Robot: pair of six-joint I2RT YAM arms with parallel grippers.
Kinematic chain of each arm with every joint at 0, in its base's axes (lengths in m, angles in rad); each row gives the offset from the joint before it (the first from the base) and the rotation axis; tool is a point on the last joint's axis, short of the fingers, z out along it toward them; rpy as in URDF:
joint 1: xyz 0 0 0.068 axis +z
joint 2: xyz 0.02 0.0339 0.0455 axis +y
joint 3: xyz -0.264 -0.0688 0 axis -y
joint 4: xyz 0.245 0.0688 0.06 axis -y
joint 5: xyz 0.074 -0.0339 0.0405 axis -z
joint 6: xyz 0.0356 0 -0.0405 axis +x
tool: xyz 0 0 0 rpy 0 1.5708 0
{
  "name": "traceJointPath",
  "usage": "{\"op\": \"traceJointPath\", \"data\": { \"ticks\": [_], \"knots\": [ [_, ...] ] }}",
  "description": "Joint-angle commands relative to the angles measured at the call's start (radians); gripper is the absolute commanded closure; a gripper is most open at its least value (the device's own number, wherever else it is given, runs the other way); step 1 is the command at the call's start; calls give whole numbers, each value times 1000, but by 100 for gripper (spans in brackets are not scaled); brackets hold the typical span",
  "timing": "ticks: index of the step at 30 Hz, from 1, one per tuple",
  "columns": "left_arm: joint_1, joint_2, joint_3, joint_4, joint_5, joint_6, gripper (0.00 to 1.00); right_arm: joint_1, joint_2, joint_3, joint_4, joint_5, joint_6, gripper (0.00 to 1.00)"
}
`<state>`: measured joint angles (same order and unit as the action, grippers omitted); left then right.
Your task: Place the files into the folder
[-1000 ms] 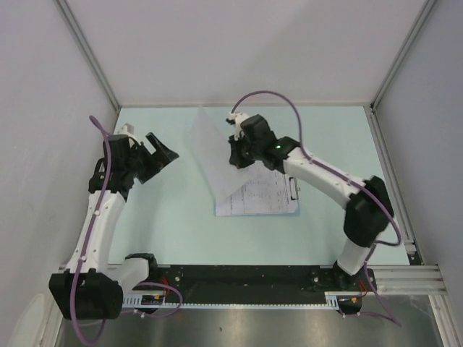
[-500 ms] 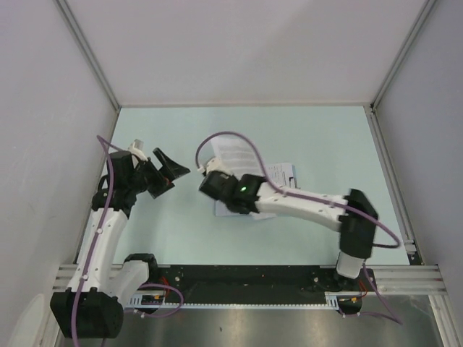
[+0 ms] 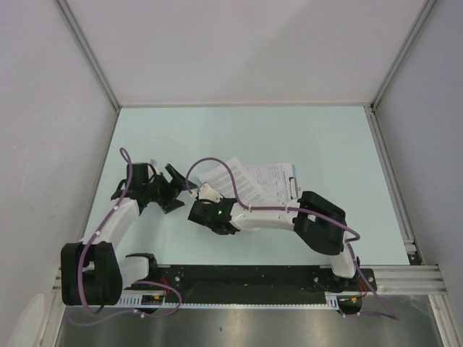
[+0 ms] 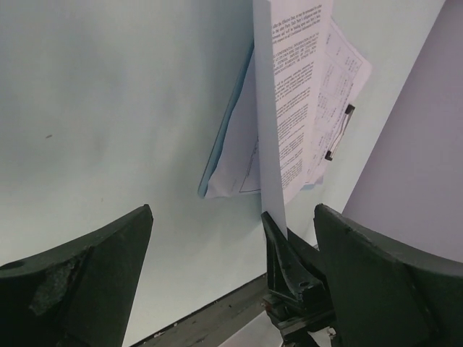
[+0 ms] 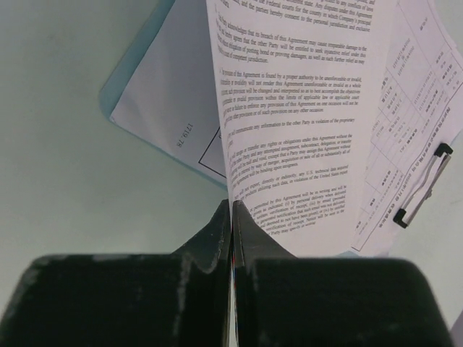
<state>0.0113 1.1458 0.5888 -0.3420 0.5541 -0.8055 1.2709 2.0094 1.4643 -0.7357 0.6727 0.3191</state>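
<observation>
**Top view:** My right tool [image 3: 217, 202] reaches across the pale mint tabletop [image 3: 325, 144]. It is closed tight on the near edge of one printed sheet of the files [image 3: 253, 184]. My left tool [image 3: 176, 189] sits just beside it to the left with its jaws spread as wide as they go, holding nothing. From up here the folder is hard to make out under the paper.

**Left wrist view:** The pinched sheet [image 4: 289, 108] stands nearly on edge between my open left fingers, rising from the right tool's tips. Behind it, more sheets lie flat on the tabletop, and the blue edge of the folder [image 4: 224, 137] shows along their left side.

**Right wrist view:** My jaws meet on the sheet's bottom edge with no gap. The sheet's dense text runs up and away from the camera. Beneath it lie a white page and a sheet of tables, the latter next to a black clip [image 5: 423, 188]. The folder's pale-blue corner pokes out at the upper left. I cannot tell whether those lower pages are inside the sleeve or only lying on it.

**My judgement:** The task is under way but not finished. One file is lifted off the tabletop and outside the folder. The sleeve's mouth has not been opened for it, and my free left tool looks placed to help with that.
</observation>
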Motion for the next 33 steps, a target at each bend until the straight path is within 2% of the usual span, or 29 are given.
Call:
{"op": "traceJointPath", "data": {
  "ticks": [1, 6, 9, 15, 18, 21, 22, 24, 25, 26, 27, 28, 30, 31, 33],
  "knots": [
    [-36, 2, -6, 110, 41, -38, 0, 1, -28, -32, 97, 16, 6, 100],
    [-79, 17, -43, 145, 32, -72, 0, 2, -14, -35, 127, -11, 20, 100],
    [-108, 28, -101, 279, 56, -158, 0, 4, -15, -33, 130, -39, 34, 100],
    [-177, 104, -64, 330, -14, -195, 2, 4, -23, -35, 133, -64, 51, 100],
    [-203, 158, -35, 337, -39, -190, 8, 4, -29, -36, 133, -74, 66, 100],
    [-212, 221, -12, 334, -52, -169, 26, -1, -49, -36, 133, -91, 77, 96],
    [-214, 233, -6, 336, -52, -159, 42, -2, -52, -36, 136, -93, 80, 89],
    [-215, 282, 43, 305, -74, -81, 51, -5, -64, -35, 137, -101, 83, 81],
    [-215, 302, 69, 237, -85, -48, 61, -8, -76, -36, 137, -104, 81, 77],
    [-215, 322, 125, 207, -91, 25, 66, -10, -84, -36, 139, -113, 80, 69],
    [-215, 354, 153, 177, -103, 61, 70, -11, -92, -38, 140, -125, 71, 61],
    [-215, 367, 178, 119, -106, 95, 81, -11, -119, -38, 140, -142, 58, 41],
    [-215, 402, 279, 37, -123, 222, 92, -13, -165, -48, 119, -183, 37, 22],
    [-215, 411, 316, -45, -126, 273, 99, -16, -208, -86, 133, -211, 12, 7],
    [-215, 417, 400, -122, -138, 406, 100, -50, -349, -143, 166, -378, -43, 0]
  ]
}}
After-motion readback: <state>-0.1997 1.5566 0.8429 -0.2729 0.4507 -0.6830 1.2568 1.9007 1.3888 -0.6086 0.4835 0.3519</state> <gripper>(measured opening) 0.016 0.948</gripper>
